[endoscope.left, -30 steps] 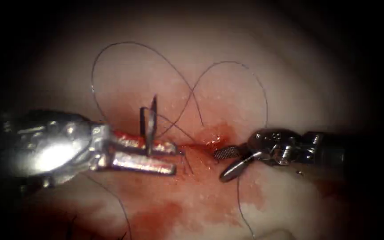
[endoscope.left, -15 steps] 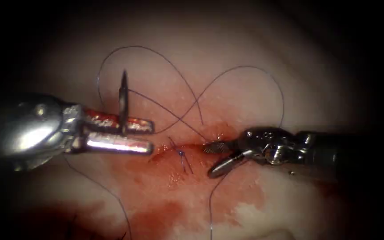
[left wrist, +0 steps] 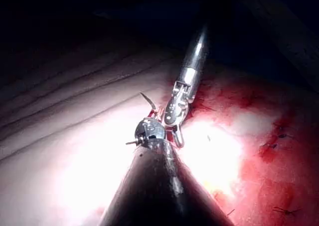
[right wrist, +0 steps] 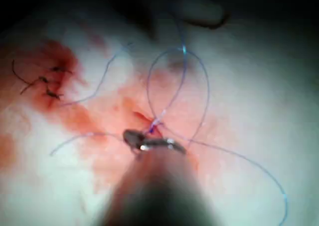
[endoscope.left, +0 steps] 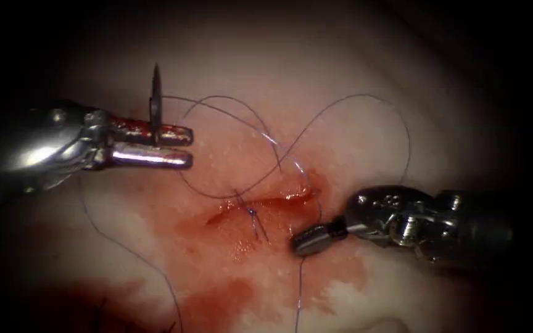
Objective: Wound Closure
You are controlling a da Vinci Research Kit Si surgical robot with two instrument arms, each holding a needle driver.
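Note:
My left tool [endoscope.left: 187,146] is up and to the left of the cut [endoscope.left: 260,203], jaws shut on the curved needle [endoscope.left: 155,98]. The needle is out of the tissue [endoscope.left: 353,142], seen edge-on, with its point standing above the jaws. Dark thread [endoscope.left: 365,98] runs from the needle in loops over the cut down to a small knot [endoscope.left: 251,211]. At the cut's right end, my right tool [endoscope.left: 300,245] has its jaws shut on the thread. The left wrist view has the left tool [left wrist: 149,132] with the needle [left wrist: 146,99]. The right wrist view has the right tool [right wrist: 142,144] on the thread [right wrist: 202,81].
Red fluid [endoscope.left: 229,296] stains the tissue around and below the cut. A loose strand of thread [endoscope.left: 124,253] trails down on the left. Earlier stitches with cut ends [right wrist: 42,81] lie further along the tissue. The right arm's tool [left wrist: 185,84] stands just beyond the left one.
The left tool has moved up and left with the needle, drawing thread along. The right tool's jaws, open a second ago, have shut on the thread and dropped slightly.

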